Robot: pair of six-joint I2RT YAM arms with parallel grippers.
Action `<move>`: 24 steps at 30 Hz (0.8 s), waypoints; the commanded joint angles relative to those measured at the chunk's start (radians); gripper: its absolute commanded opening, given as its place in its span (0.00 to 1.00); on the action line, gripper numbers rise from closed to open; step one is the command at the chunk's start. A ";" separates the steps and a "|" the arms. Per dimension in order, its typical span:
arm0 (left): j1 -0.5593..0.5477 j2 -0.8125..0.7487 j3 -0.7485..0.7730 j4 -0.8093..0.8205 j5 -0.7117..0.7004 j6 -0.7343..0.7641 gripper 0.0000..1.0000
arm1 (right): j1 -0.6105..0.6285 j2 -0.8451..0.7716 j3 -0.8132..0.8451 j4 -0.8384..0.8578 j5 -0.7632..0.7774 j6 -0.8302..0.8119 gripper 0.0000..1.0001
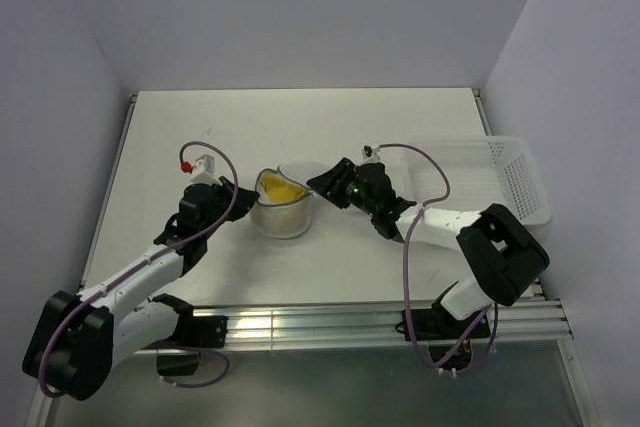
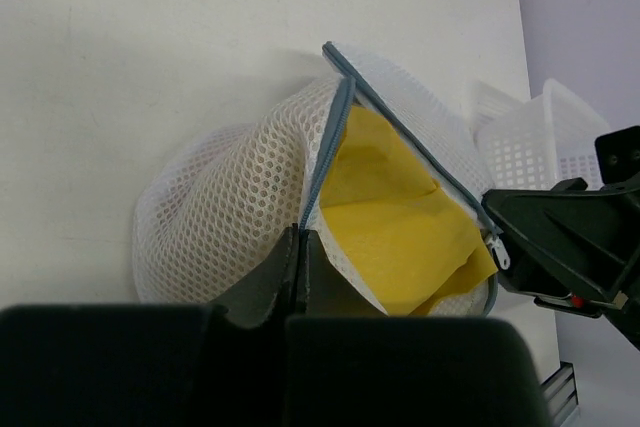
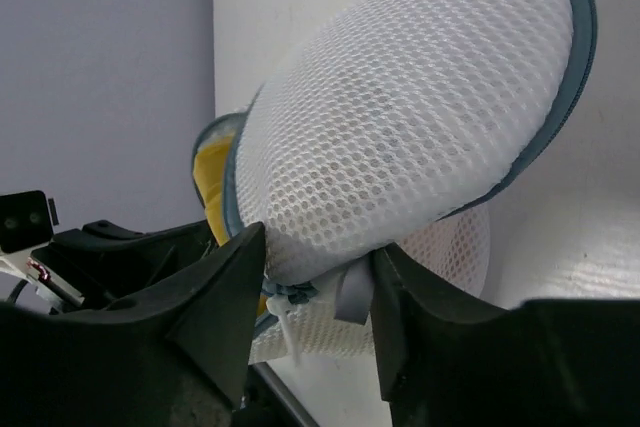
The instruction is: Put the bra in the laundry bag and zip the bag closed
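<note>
The laundry bag (image 1: 284,213) is a round white mesh pouch with a grey-blue zip rim, standing open at mid-table. The yellow bra (image 1: 279,187) lies inside it and shows clearly in the left wrist view (image 2: 400,217). My left gripper (image 1: 243,202) is shut on the bag's near-left rim, its fingertips pinched on mesh and zip tape in its own view (image 2: 299,237). My right gripper (image 1: 328,181) is closing on the raised domed lid (image 3: 400,117) at its edge, with the mesh not yet squeezed between both fingers (image 3: 318,247). The white zip pull (image 2: 498,250) hangs by the right gripper.
A white plastic lattice basket (image 1: 512,173) lies at the right side of the table, behind the right arm; it also shows in the left wrist view (image 2: 530,142). The table's metal front rail (image 1: 330,322) runs below both arms.
</note>
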 commanded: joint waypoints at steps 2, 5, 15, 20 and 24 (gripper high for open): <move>0.002 0.008 0.004 0.061 -0.007 0.020 0.00 | 0.014 -0.058 0.005 0.128 0.103 -0.047 0.44; 0.002 0.034 0.021 0.090 -0.012 0.011 0.00 | 0.046 -0.089 0.000 0.141 0.125 -0.119 0.31; 0.004 0.247 0.185 0.285 0.063 -0.041 0.00 | 0.233 -0.265 -0.010 0.093 0.126 -0.510 0.14; 0.001 0.209 0.162 0.250 0.062 -0.054 0.33 | 0.236 -0.331 -0.152 0.121 0.151 -0.540 0.11; 0.004 0.077 0.105 0.080 0.037 -0.012 0.72 | 0.219 -0.282 -0.236 0.216 0.105 -0.540 0.07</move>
